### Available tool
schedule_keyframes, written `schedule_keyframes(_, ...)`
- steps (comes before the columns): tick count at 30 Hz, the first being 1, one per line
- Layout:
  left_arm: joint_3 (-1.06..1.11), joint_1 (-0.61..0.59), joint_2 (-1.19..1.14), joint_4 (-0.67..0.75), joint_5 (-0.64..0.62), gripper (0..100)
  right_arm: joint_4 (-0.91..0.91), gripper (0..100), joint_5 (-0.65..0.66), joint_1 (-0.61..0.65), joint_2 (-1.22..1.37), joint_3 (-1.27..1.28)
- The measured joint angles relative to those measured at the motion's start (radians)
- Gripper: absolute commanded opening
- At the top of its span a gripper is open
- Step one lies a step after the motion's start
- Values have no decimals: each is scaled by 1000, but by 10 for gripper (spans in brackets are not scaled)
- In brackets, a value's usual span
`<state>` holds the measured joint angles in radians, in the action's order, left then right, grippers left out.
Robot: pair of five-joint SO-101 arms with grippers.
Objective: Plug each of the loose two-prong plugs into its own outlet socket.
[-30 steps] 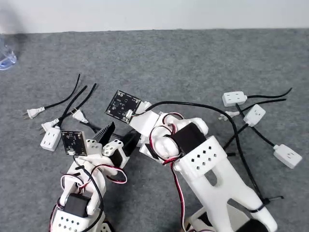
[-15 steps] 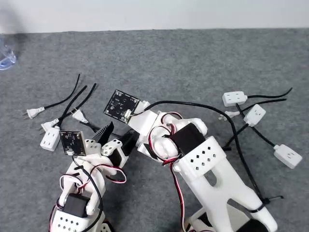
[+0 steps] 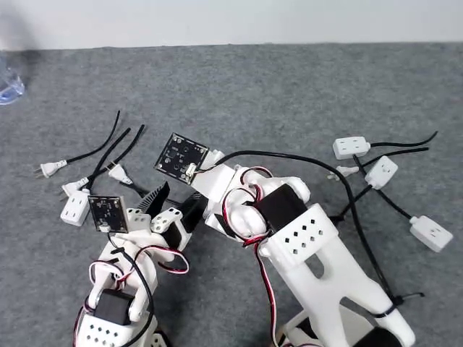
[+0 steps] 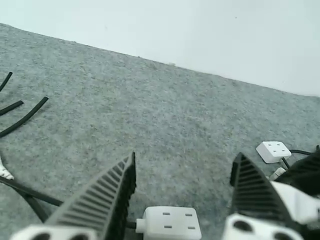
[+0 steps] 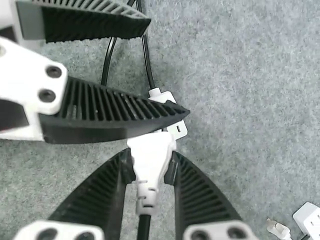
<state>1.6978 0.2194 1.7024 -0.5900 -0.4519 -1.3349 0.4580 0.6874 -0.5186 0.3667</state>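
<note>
Plug held above socket, in R claw.
Far L, 2 spare plugs lie loose. L claw gapes wide above table. R claw pinches plug by its body flats, nose well above socket; prongs hidden. Plug prob. light, hard, a bit slick; stiff cord will tug, so grip body, never cord. Socket also light, likely slides unless L claw clamps its sides. 3 more sockets far R.

White plug well above white socket
</note>
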Motion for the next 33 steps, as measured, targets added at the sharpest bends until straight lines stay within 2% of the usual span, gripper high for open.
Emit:
schedule_keyframes(23, 3, -5, -5, -78, 0, 294, 12, 9, 5, -6, 0, -2)
schedule_keyframes(28, 5, -89, -17, -61, 5, 294, 55, 9, 23, -6, -2, 14)
schedule_keyframes(33, 5, -127, -17, -57, 5, 294, 87, 9, 31, -75, -2, 80)
